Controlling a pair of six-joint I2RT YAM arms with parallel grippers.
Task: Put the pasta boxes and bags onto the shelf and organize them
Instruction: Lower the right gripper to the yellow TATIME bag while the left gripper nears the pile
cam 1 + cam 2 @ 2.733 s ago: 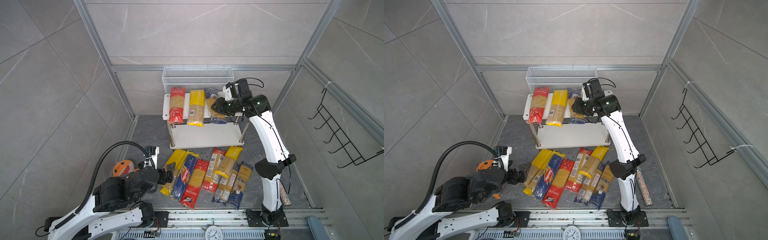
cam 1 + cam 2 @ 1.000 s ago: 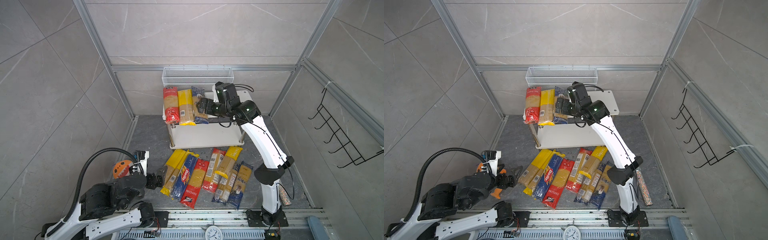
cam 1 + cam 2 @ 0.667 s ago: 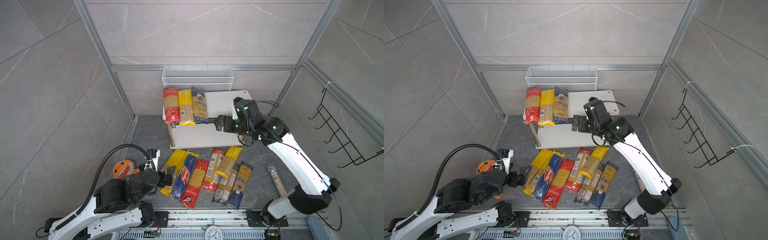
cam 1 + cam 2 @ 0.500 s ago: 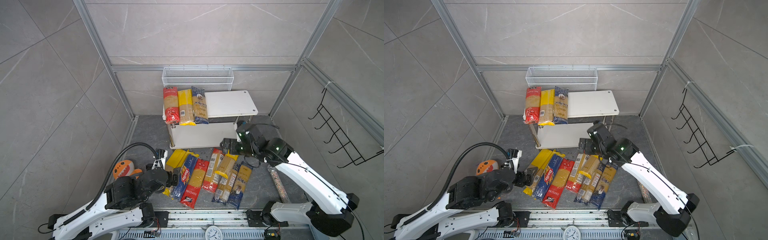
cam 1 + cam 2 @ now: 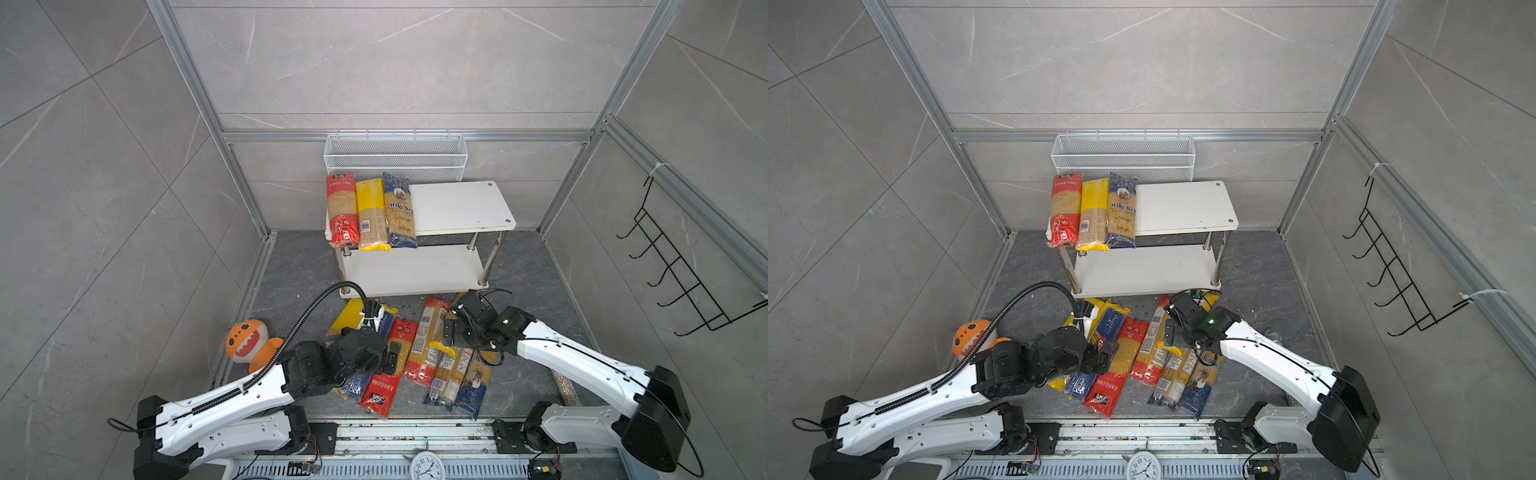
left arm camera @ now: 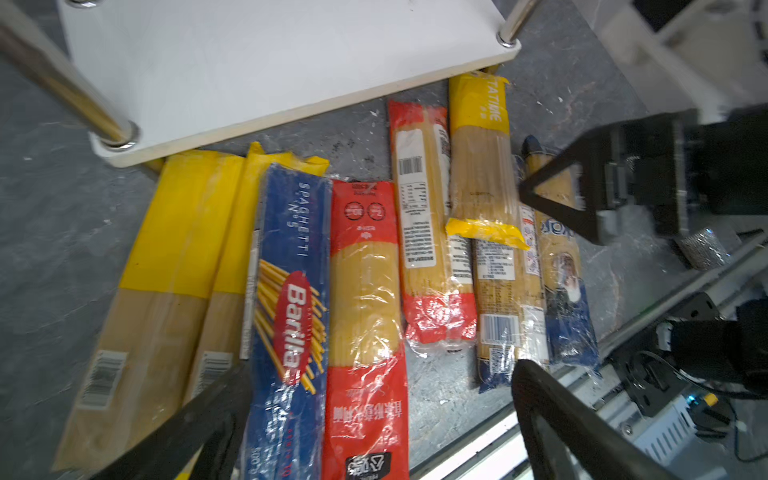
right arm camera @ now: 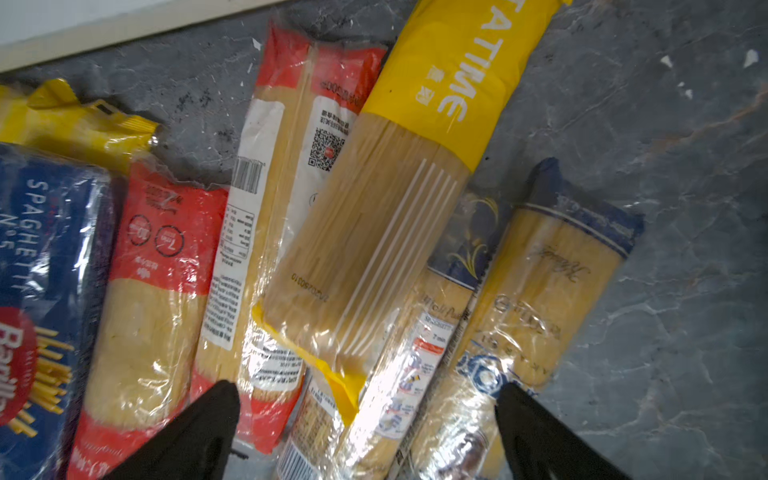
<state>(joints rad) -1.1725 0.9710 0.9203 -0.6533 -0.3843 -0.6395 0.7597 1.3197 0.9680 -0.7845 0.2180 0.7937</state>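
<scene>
- In a top view, the shelf (image 5: 459, 205) carries three shelved packets (image 5: 371, 214) side by side at the left end of its upper board. The rest of that board and the whole lower board are bare.
- Their long axes run from the shelf's back to its front, and the near ends overhang the front edge.
- The floor packets (image 5: 419, 353), eight as far as can be counted, lie just in front of the shelf. Judgement: about a quarter of the stock is placed and the bulk is outstanding.
- In a top view, the left gripper (image 5: 1106, 355) and the right gripper (image 5: 1169, 332) hover over the floor packets in front of the shelf. Neither carries anything. The row is slightly fanned, with each long axis pointing roughly at the shelf.
- Left wrist view: the left gripper (image 6: 382, 368) has its jaws wide apart and empty. The span between them takes in the blue Barilla pack (image 6: 291, 299) and a red packet (image 6: 365, 299). These two lie parallel, each with one end toward the shelf's lower board.
- Right wrist view: the right gripper (image 7: 365, 388) has its jaws wide apart and empty, above the yellow-topped packet (image 7: 386, 216).
- That packet lies slantwise across its neighbours, with its yellow end nearest the shelf.
</scene>
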